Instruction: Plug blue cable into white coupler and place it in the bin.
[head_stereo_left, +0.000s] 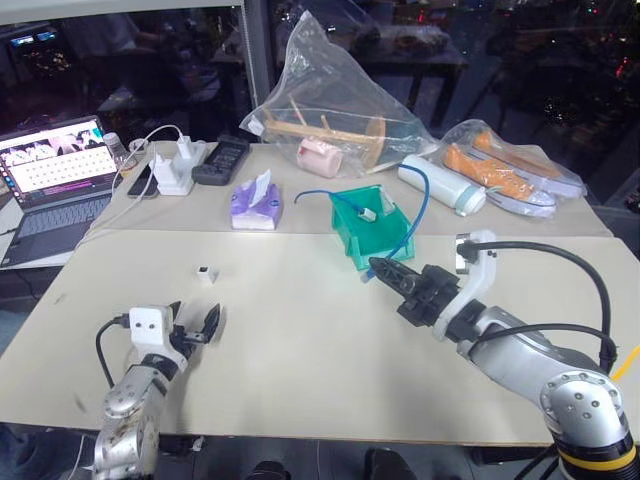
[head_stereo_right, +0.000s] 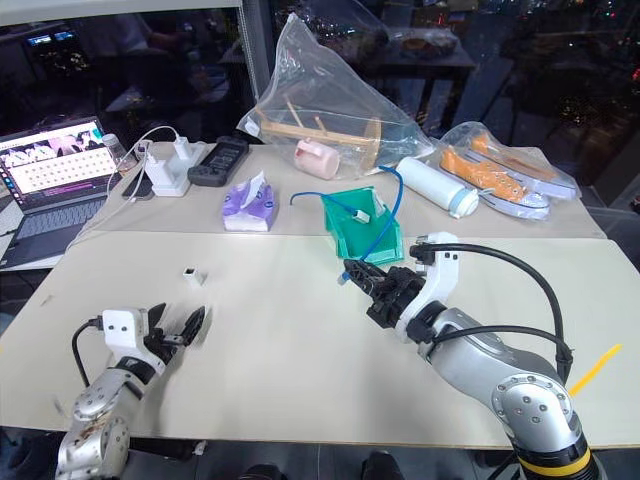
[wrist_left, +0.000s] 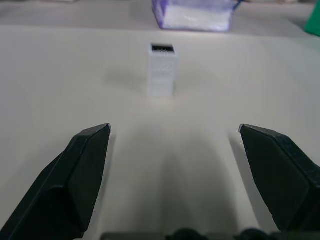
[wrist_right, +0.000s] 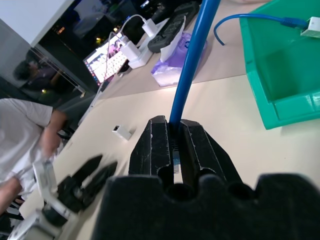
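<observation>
The right hand (head_stereo_left: 378, 268) is hovering just in front of the bin (head_stereo_left: 352, 238), its fingers pressed together on the blue cable (wrist_right: 192, 62) — pinching it near one end, the cable arching up and back over the bin toward a white bottle (head_stereo_left: 442, 185). Inside the bin another blue cable tipped with a white block (head_stereo_left: 366, 213) is lying. The left hand (head_stereo_left: 196, 328) is moving low over the worktop (head_stereo_left: 300, 340), fingers spread wide and holding nothing. The white coupler (head_stereo_left: 205, 274) is standing upright on the worktop, well apart from the bin — ahead of the left hand's spread fingers.
</observation>
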